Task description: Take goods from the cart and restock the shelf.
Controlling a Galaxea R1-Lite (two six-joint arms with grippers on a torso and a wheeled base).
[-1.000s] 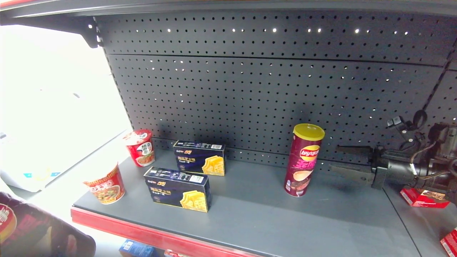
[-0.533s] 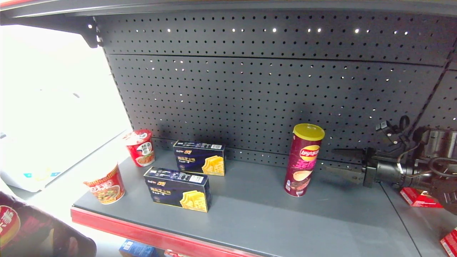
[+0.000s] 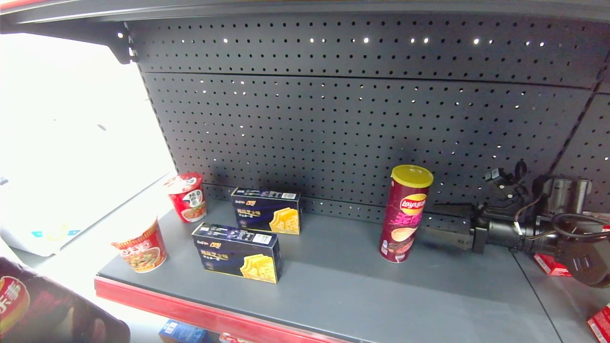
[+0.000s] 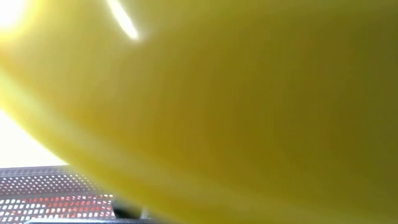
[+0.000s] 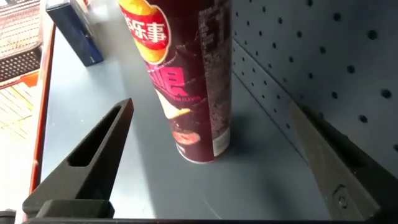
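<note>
The chips can [image 3: 405, 214] stood upright on the shelf [image 3: 343, 290], right of centre and close to the pegboard back panel [image 3: 333, 119]. The right gripper [image 3: 426, 219] lay level just beside it, on its right. The jaws were spread wide and grasped nothing, their tips at the can's side but apparently not touching it.

Judgement: the step in hand was the reach to grasp this can on the shelf, with the jaws not yet closed. The next move called for a straight advance to the left with the jaws kept wide, then closing them on the can. The can is tall and narrow and a brush from either jaw would likely topple it.

Elsewhere on the shelf, two dark blue boxes [image 3: 236, 252] and two red noodle cups [image 3: 140, 245] stood well apart from the can, at the left end. Red packets [image 3: 553, 264] lay on the neighbouring bay at right. A dark red pack [image 3: 28, 305] showed at the near left corner. Bright light washed out the room beyond the shelf's left end.
</note>
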